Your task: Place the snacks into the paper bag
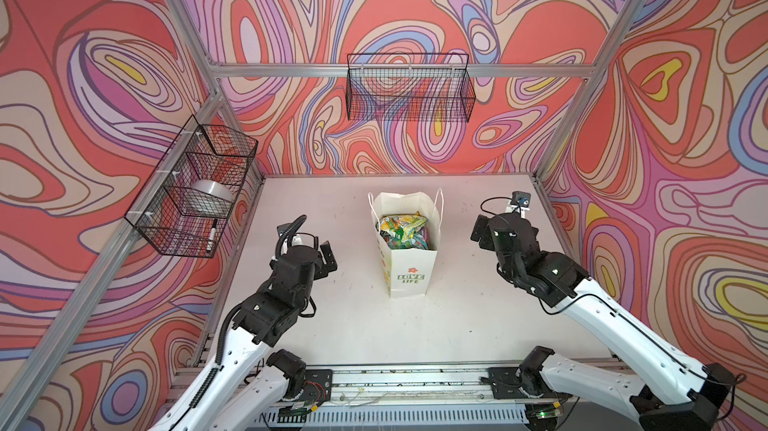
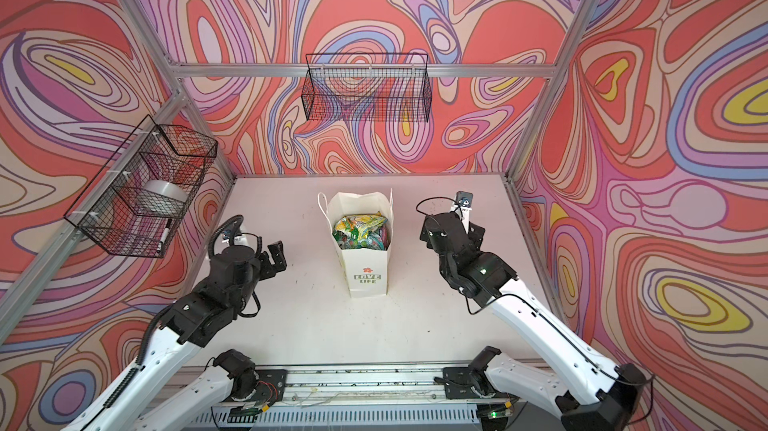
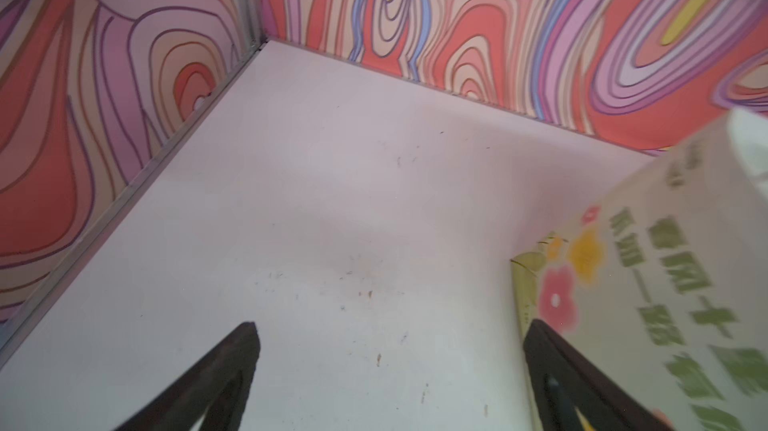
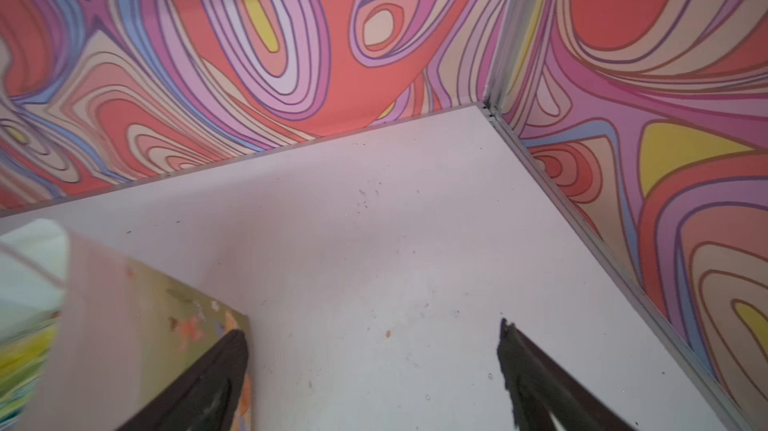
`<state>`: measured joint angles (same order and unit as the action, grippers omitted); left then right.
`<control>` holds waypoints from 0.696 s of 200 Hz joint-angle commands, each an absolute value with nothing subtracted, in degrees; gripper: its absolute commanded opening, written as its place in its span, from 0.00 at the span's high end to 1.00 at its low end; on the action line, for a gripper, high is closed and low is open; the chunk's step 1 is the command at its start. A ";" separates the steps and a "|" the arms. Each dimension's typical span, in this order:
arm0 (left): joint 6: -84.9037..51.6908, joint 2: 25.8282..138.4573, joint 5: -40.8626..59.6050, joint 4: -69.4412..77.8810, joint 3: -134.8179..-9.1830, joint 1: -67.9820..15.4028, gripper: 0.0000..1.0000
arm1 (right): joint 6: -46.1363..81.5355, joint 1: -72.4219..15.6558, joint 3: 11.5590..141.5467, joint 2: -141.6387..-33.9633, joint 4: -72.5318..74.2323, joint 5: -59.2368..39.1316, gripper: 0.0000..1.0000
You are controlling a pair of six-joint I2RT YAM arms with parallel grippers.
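Note:
The white paper bag stands upright in the middle of the table, marked "LOVE LIFE" on its near side. Several glossy snacks in green, yellow and teal fill it almost to the rim, as both top views show. My left gripper hangs open to the left of the bag, with only bare table between its fingers. In the left wrist view, the left gripper has the bag's flowered side just behind one finger. My right gripper hangs open to the right of the bag, holding nothing.
A black wire basket on the left wall holds a white bowl and a marker. Another wire basket hangs on the back wall. Aluminium frame posts stand at the table's corners, and the arms' base rail runs along the front edge.

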<state>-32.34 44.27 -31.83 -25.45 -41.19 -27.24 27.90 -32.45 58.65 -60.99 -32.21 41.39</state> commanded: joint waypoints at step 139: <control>-2.76 78.44 -34.52 42.77 -21.01 -11.70 0.00 | 9.43 -4.61 28.50 -79.97 28.82 21.28 0.02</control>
